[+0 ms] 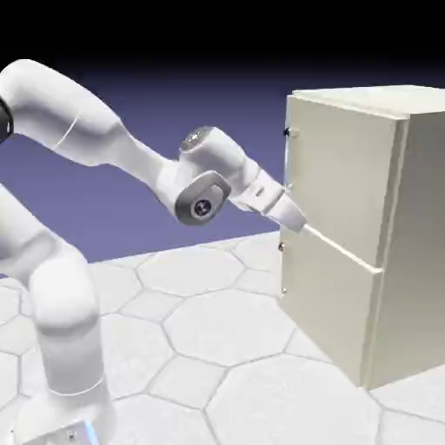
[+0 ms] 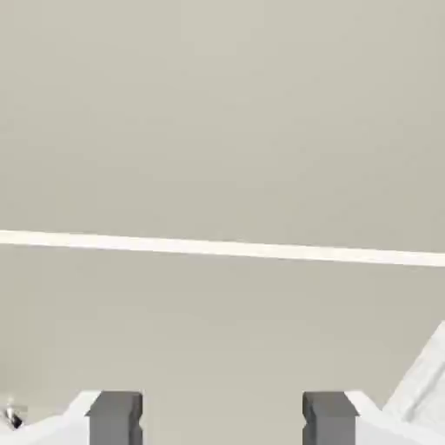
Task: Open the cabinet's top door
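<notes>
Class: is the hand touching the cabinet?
Cannot tell. The exterior view puts the hand at the cabinet front; no view shows contact or gap plainly.

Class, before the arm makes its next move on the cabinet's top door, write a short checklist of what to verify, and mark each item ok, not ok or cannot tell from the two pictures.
1. Gripper open with nothing between its fingers: ok.
2. Gripper close to the cabinet front: ok; its tip sits near the light seam between the two panels.
3. Top door shut: ok; it looks flush with the cabinet body.
4. Handle in sight: not ok; the hand view shows only flat panel and seam.
5. Gripper lined up with the handle: cannot tell.
6. Fingers touching the panel: cannot tell.
</notes>
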You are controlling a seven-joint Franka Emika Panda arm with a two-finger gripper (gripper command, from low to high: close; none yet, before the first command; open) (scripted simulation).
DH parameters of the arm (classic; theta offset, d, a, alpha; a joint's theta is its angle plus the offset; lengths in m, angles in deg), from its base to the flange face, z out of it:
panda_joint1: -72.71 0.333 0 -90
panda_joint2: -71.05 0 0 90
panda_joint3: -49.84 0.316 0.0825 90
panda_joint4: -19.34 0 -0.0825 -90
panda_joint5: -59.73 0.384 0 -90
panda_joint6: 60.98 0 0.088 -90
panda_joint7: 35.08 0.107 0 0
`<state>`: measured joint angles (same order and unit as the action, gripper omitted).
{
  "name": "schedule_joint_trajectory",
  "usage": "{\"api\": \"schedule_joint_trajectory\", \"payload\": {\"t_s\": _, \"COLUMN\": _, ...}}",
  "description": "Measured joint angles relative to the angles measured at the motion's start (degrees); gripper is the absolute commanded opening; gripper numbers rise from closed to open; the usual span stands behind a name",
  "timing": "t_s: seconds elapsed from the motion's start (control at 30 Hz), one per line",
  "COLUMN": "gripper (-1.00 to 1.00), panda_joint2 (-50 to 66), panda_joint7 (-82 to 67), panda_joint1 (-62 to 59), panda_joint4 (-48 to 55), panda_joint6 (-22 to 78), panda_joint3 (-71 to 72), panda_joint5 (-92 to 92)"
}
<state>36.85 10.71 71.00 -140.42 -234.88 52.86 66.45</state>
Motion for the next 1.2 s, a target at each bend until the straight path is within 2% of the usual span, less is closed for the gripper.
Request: {"api": "schedule_joint_trajectory", "payload": {"t_s": 1.2, "gripper": 0.00, "panda_joint2": -20.47, "panda_joint7": 44.52, "panda_joint1": -31.96, "panda_joint4": 16.48, "panda_joint6": 1.32, "panda_joint3": 40.36, "panda_joint5": 89.72}}
